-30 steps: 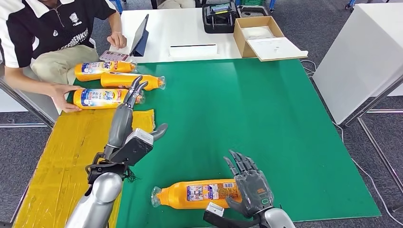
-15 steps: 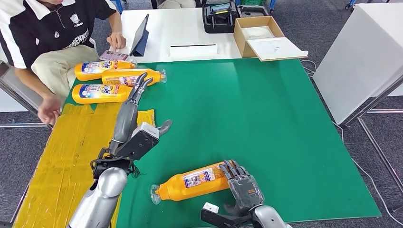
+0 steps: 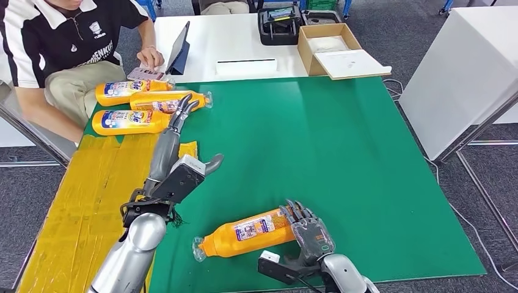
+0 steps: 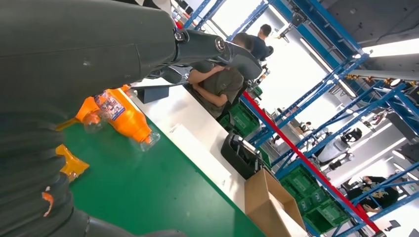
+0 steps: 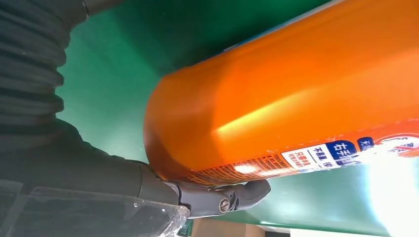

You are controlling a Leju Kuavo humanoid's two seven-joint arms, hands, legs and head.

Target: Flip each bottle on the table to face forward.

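Observation:
An orange bottle lies on the green mat near the front edge, cap pointing left, label partly up. My right hand is open against its base end; in the right wrist view a finger curls under the bottle. Three more orange bottles lie at the far left: one at the back, one in the middle, one nearest me. My left hand stretches toward them with straight fingers and thumb apart, fingertips at the middle bottle, holding nothing. The left wrist view shows two of those bottles.
A seated person is at the far left, one hand by a tablet. Yellow sheet covers the left strip. A cardboard box and black case stand on the white table behind. A white table stands at the right.
My right hand has come down against the near bottle's base, which has rolled and swung its base end away from me. The person's hand has left the nearest far-left bottle. My left hand reached slightly farther.

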